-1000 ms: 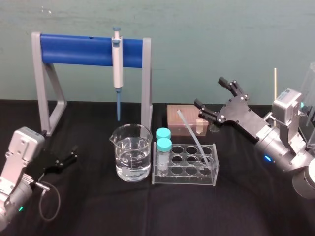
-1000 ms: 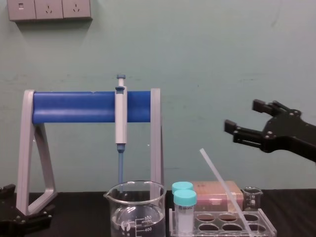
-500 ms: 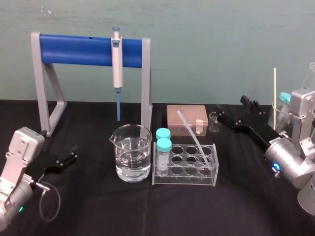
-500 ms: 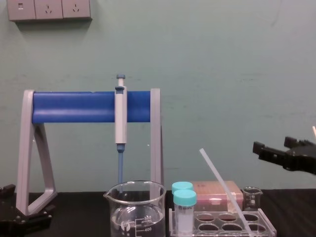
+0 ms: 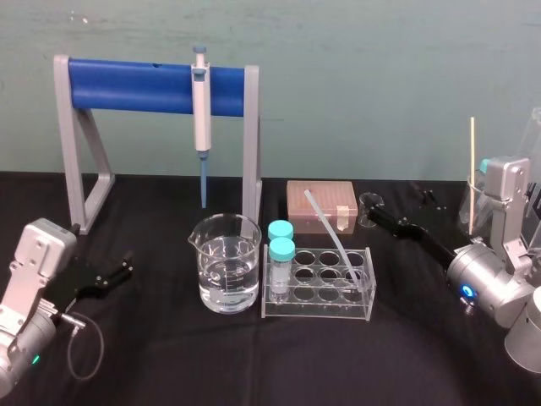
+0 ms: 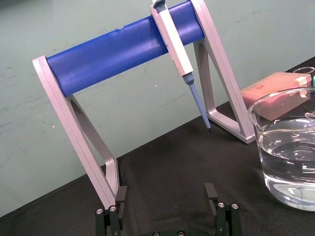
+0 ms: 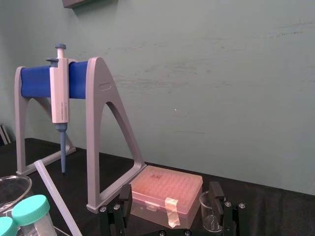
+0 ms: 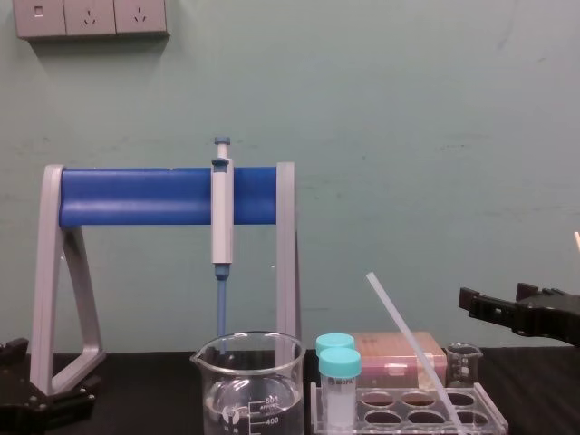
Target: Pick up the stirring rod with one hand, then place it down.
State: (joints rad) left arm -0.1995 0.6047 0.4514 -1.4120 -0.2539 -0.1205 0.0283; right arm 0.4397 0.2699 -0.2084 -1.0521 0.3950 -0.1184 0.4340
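The stirring rod (image 5: pixel 330 233) is a thin translucent white rod that leans with its lower end in the clear tube rack (image 5: pixel 317 309) and its upper end tilted back left. It also shows in the chest view (image 8: pixel 408 344) and the right wrist view (image 7: pixel 56 199). My right gripper (image 5: pixel 399 207) is open and empty, low over the table to the right of the rack, pointing toward the pink tip box; its fingers (image 7: pixel 214 192) flank the box and a small beaker. My left gripper (image 5: pixel 125 265) rests open at the left, well apart from the rod.
A large beaker of water (image 5: pixel 225 262) stands left of the rack, with two teal-capped tubes (image 5: pixel 281 252) in the rack. A pipette (image 5: pixel 200 101) hangs on the blue-barred stand (image 5: pixel 135 85). The pink tip box (image 5: pixel 321 203) and a small beaker (image 5: pixel 368 207) sit behind the rack.
My right gripper has come down from above the tip box and drawn back right, still open. The rod and the left arm have not moved.
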